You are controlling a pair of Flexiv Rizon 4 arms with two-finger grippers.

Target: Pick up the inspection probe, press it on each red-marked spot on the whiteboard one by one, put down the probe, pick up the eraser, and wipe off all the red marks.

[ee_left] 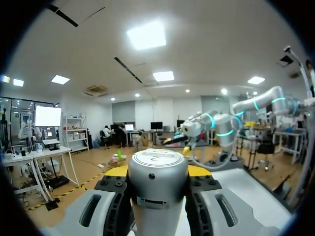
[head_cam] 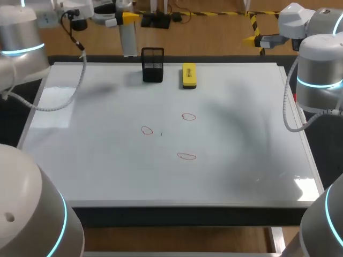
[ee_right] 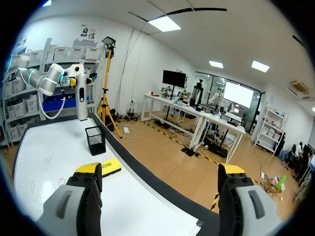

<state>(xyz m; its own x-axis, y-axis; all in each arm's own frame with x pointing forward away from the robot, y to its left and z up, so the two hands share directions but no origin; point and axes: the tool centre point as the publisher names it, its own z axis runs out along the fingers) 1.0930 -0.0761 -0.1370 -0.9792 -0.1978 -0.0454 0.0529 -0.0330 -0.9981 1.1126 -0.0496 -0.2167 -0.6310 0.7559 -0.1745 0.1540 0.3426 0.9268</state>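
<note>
the probe was held upright in the left jaws, which were clenched on its silver body from two sides. in the left wrist view its round cap was seen standing between them. it was held above the far edge of the whiteboard, just left of the black holder, with its long axis roughly vertical and its lower end judged to be clear of the surface.

the three red marks were all found on the near side of the probe, toward the middle of the whiteboard. the left mark lay most directly in line with it. the far mark lay off to the right, and the near mark was furthest from it. the coming move was therefore judged to call for the probe to be carried nearward from the far edge and lowered straight down, kept upright, onto the left mark first. none of the marks was touched by the probe yet.

the right jaws were released and spread wide, with nothing between them, and were held high beyond the far right corner of the whiteboard. the yellow eraser was left lying at the far edge, just right of the holder, its long axis running from far to near. it was judged to be nearer to the right arm than to the left.
</note>
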